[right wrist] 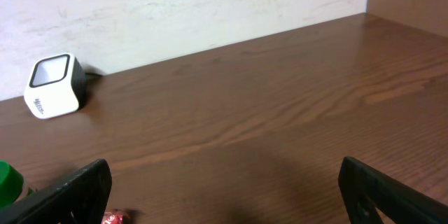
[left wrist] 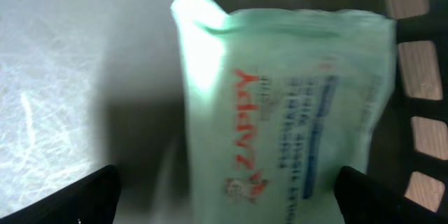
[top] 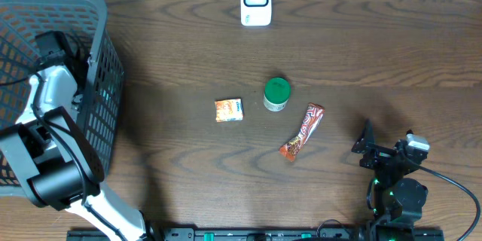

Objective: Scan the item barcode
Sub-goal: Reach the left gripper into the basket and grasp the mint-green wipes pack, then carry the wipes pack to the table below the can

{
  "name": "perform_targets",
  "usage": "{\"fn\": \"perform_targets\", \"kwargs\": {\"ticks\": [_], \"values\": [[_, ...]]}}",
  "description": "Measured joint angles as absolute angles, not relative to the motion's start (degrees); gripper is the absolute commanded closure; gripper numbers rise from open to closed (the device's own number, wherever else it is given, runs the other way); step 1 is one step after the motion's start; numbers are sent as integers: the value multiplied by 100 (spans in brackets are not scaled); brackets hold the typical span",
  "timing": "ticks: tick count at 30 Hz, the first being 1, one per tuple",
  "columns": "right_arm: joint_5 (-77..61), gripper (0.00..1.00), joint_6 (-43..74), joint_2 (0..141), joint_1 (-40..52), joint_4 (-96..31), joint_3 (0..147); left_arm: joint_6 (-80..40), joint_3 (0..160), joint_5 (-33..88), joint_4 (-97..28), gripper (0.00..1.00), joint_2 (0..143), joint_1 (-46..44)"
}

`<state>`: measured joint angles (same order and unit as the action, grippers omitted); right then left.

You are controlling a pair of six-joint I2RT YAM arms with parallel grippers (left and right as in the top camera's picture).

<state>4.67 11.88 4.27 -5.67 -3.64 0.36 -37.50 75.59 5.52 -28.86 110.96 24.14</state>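
Observation:
The white barcode scanner (top: 255,0) stands at the table's far edge, and shows at the left of the right wrist view (right wrist: 54,84). My left arm (top: 51,90) reaches down into the grey basket (top: 90,15). There my left gripper (left wrist: 227,206) is open over a pale green packet (left wrist: 294,98) with red lettering, which is blurred. The packet lies ahead of and between the wide-apart fingers (left wrist: 91,196), with no grip on it. My right gripper (top: 388,141) rests open and empty near the table's front right (right wrist: 227,196).
Three items lie mid-table: an orange packet (top: 229,110), a green-lidded jar (top: 276,94) and a red candy bar (top: 303,131). The basket's slotted wall (left wrist: 413,63) stands close on the right of the left gripper. A pale wall (right wrist: 175,0) runs behind the scanner.

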Motion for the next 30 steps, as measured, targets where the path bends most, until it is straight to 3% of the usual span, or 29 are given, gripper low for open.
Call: {"fn": "perform_targets", "kwargs": {"ticks": [1, 4, 7, 15, 21, 26, 30], "values": [[467, 1, 1188, 427, -567, -364, 36, -3752, 7568, 561, -2856, 6, 11104, 2388], [467, 1, 1188, 427, -567, -364, 36, -3752, 7649, 534, -2860, 71, 11194, 2353], [467, 1, 1188, 427, -567, -364, 36, -3747, 7666, 593, -2864, 89, 11271, 2353], [467, 1, 1188, 425, -567, -364, 36, -3444, 7496, 604, -3299, 92, 10503, 2788], [464, 1, 1188, 427, -567, -364, 36, -3312, 7476, 569, -3625, 92, 7712, 3295], [467, 1, 1188, 427, -567, -364, 36, -3297, 7524, 1122, -3876, 92, 6058, 2749], [469, 1, 1188, 427, -567, -364, 36, -3297, 7526, 1894, -3881, 92, 5680, 1197]]}}
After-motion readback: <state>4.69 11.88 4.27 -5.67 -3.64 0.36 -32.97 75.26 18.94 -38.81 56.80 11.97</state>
